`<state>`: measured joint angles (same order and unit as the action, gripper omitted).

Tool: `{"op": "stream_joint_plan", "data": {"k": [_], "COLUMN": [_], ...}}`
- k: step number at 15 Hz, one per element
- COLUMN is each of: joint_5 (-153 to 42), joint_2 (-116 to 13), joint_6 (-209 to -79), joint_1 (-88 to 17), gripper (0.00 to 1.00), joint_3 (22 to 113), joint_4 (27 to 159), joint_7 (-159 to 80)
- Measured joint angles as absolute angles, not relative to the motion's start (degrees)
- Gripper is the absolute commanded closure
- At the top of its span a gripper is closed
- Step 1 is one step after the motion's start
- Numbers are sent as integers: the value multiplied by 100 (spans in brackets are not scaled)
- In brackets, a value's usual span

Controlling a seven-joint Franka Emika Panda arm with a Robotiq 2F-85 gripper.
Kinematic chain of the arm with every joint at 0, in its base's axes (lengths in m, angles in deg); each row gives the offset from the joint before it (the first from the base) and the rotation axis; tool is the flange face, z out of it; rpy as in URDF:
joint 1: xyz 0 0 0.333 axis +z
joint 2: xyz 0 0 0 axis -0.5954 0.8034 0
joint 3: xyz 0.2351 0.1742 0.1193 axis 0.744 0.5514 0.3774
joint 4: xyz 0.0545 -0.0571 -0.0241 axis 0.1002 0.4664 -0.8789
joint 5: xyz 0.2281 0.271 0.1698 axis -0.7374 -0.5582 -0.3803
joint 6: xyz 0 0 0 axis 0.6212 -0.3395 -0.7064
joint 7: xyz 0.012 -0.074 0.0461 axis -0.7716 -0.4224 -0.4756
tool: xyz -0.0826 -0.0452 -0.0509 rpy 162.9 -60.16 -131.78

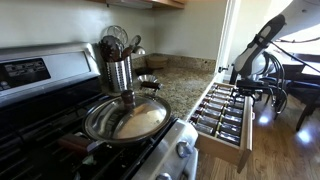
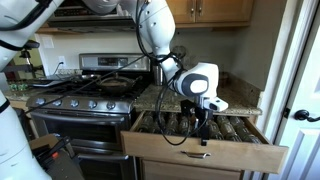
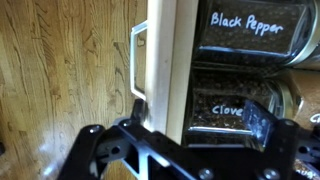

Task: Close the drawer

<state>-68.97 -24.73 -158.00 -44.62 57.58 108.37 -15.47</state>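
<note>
In the kitchen, the wrist view shows the tool spread astride the drawer front.

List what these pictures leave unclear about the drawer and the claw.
- Wrist view: the claw straddles the front of the drawer, but its own dark body hides whether either finger touches the panel.
- Wrist view: the end of the label on the Clove jar is covered by a finger.
- Both exterior views: the spice jars are too small and blurred for their labels to be read.
</note>
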Motion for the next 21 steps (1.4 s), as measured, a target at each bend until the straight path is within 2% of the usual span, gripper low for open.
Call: {"op": "stream_joint_plan", "data": {"k": [11,21], "joint_5": [-6896,-6897], "joint_2": [-2200,-2438], "joint_6": [-15272,-15270], "joint_1": [-4183,-4276], "gripper": [0,0], "joint_3": [5888,5842], "joint_4": [9738,9868], "joint_7": [-1293,-1485]}}
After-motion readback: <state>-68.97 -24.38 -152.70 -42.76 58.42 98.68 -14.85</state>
